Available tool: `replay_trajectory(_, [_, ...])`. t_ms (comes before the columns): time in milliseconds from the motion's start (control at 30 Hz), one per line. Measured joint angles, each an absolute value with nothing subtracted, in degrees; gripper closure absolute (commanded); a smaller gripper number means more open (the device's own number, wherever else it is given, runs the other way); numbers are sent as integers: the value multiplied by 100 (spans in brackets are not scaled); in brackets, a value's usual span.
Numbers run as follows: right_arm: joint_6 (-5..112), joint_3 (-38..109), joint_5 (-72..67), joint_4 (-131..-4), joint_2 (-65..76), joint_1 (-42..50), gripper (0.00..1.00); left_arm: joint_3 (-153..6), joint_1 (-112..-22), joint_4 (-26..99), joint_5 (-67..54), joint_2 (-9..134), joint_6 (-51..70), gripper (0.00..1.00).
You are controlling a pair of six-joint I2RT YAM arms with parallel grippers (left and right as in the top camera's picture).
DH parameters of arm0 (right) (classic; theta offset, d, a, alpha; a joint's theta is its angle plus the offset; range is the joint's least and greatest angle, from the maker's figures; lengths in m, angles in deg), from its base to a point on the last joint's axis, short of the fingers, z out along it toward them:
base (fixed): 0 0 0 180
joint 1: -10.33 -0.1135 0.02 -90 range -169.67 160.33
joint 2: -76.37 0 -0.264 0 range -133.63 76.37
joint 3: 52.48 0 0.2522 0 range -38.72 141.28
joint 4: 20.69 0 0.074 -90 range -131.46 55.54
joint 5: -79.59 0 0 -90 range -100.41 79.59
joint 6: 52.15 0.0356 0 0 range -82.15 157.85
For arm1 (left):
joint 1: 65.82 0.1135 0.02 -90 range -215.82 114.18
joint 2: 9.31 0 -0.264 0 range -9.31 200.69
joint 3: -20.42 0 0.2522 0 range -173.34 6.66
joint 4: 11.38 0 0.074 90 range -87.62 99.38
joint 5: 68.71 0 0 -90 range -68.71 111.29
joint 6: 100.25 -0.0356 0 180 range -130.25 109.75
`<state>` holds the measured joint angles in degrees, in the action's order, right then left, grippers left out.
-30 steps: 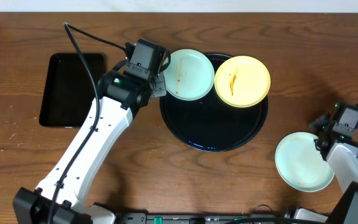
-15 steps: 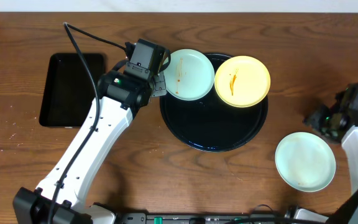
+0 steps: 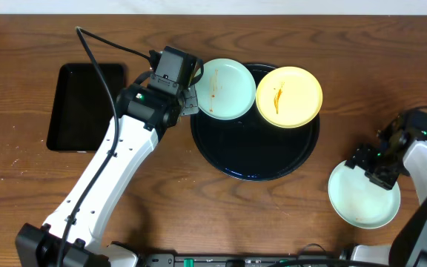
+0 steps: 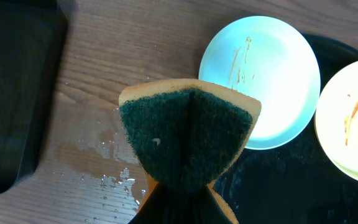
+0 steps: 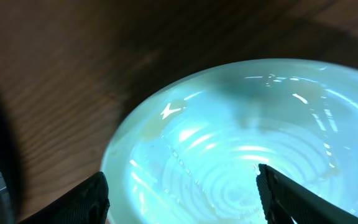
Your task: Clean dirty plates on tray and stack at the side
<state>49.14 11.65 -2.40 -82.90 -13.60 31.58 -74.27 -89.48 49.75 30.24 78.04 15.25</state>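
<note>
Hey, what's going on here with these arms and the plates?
Two robot arms are cleaning plates. The left gripper holds a folded sponge beside a smeared light blue plate at the round black tray's left edge. A yellow plate with an orange smear lies on the tray too. The right gripper is open over a second light blue plate, seemingly clean, on the table.

The overhead view is evenly lit and sharp; close up, glare streaks the blurred blue plate (image 5: 241, 155).
</note>
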Motion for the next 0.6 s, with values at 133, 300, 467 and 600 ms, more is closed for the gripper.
replay_trajectory(133, [4922,1165,-234,-8065,-1859,3158,25,-7427,-8948,4975,3024,7804,1527,92])
replay_trajectory(300, [5040,1252,-413,-7693,-2036,3161,25,-7427,-8948,4975,3024,7804,1525,92])
replay_trajectory(467, [5231,1385,-964,-6939,-2237,3158,26,-7427,-8948,4975,3024,7804,1525,92])
replay_trajectory(600, [5421,1468,-1320,-6299,-2436,3158,26,-7427,-8948,4975,3024,7804,1525,92])
